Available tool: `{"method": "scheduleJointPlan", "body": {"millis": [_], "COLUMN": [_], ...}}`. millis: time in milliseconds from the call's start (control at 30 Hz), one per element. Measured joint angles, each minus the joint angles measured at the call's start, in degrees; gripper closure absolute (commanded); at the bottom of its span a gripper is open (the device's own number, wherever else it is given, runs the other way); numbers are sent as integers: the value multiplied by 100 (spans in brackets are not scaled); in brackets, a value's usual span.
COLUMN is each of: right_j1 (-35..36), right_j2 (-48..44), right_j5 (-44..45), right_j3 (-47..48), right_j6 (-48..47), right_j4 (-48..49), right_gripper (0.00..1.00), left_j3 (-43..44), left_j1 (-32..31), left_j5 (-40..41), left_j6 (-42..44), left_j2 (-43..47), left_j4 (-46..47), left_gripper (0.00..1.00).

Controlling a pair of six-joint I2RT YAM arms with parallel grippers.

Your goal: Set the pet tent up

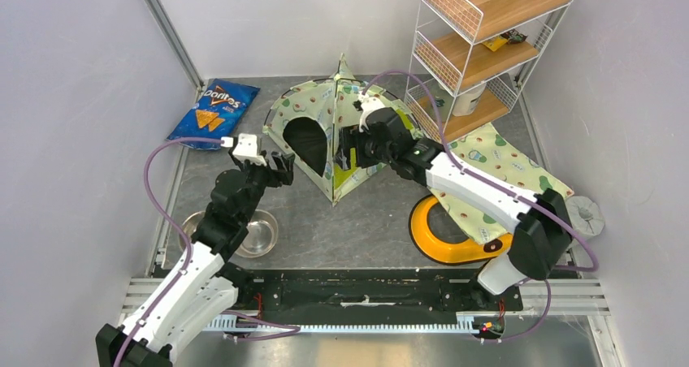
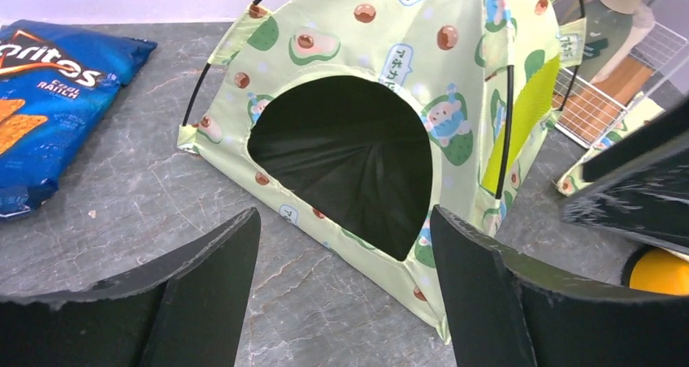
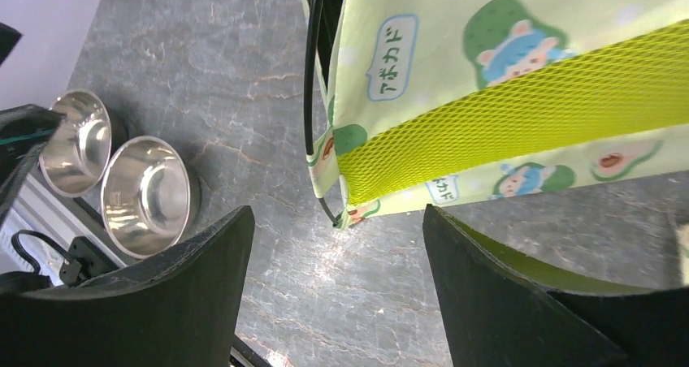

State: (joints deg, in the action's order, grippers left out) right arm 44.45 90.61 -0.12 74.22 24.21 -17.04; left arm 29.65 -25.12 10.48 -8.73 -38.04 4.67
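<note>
The pet tent [image 1: 321,119] stands upright at the back middle of the table. It is pale green with an avocado print, and thin black poles run along its edges. Its dark round doorway faces my left gripper [image 1: 282,169]. That gripper is open and empty, just short of the tent's front left. In the left wrist view the doorway fills the middle of the tent [image 2: 382,66], above the open gripper [image 2: 345,221]. My right gripper [image 1: 349,152] is open and empty at the tent's front corner. The right wrist view shows the lime mesh panel and corner of the tent [image 3: 504,99] just above the gripper [image 3: 337,217].
A blue Doritos bag [image 1: 213,113] lies at the back left. Two steel bowls [image 1: 258,233] sit by the left arm. The matching flat mat [image 1: 500,160] and a yellow ring-shaped object [image 1: 443,235] lie under the right arm. A white wire shelf [image 1: 479,42] stands at the back right.
</note>
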Motion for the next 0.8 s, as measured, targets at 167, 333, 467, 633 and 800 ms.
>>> {"method": "scheduleJointPlan", "body": {"millis": [167,333,467,633,800], "right_j1": [-4,66,289,411,420], "right_j2": [-256,164,883,1510,1738], "right_j5": [319,669,1163,1423,1462], "right_j3": [129,623,1158,1703,1891], "right_j6": [-35,-142,-264,-393,-551], "right_j4": [-199,-293,-249,-264,-289], "right_gripper": [19,28,36,72,100], "left_j3": [415,837,1143,1145,1145], "left_j1": [0,0,2,2,2], "left_j5": [181,367,579,662,752], "left_j6": [-85,-103,-133,-216,-234], "left_j2": [-328,-402,-435,-424,-343], "left_j4": [-240,-343,-634,-949,-1121], "left_gripper": [15,15,17,17,18]}}
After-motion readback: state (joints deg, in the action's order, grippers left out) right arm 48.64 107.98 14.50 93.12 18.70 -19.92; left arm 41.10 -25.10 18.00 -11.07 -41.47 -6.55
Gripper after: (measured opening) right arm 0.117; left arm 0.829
